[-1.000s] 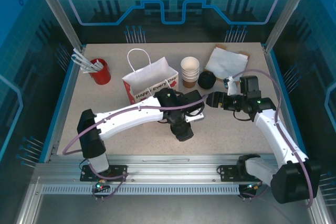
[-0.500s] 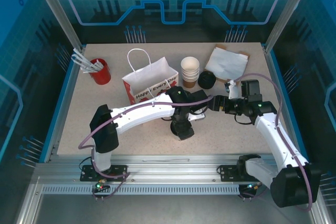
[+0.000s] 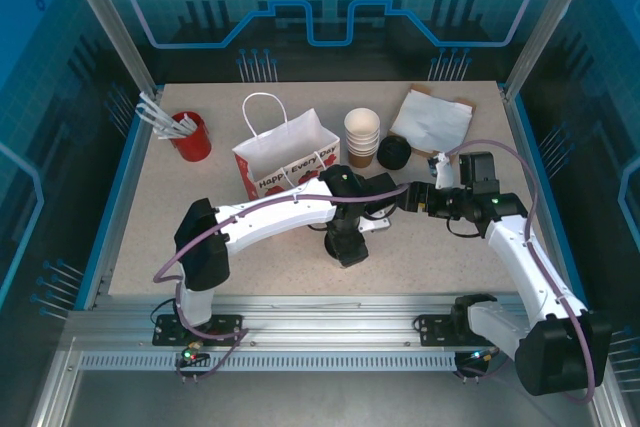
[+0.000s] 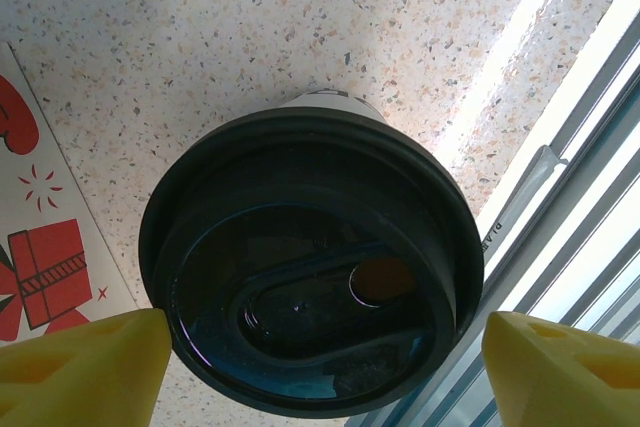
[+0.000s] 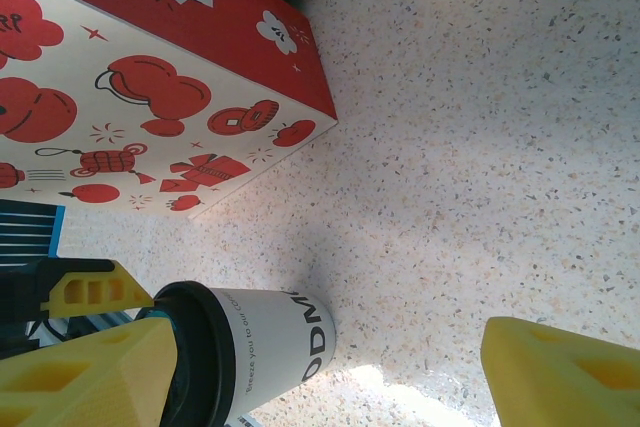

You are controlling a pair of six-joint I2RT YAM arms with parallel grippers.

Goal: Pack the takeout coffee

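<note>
coffee cup (image 4: 310,247) stands between spread fingers of left gripper (image 4: 325,325), seemingly untouched; right gripper (image 5: 325,342) gapes wide.

Back row of table (image 3: 200,237), left to right: stirrer holder (image 3: 190,135), paper bag (image 3: 285,157), cup stack (image 3: 361,135), loose lid (image 3: 392,152), napkins (image 3: 432,119). Takeout coffee (image 4: 310,267) stands upright before the bag, directly under left gripper (image 3: 345,250), 1 finger each side of its lid. Right gripper (image 3: 402,193) just right of it.

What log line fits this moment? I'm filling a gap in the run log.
left gripper: open, straddling takeout coffee | right gripper: open, beside it | paper bag: upright, coffee not inside
</note>
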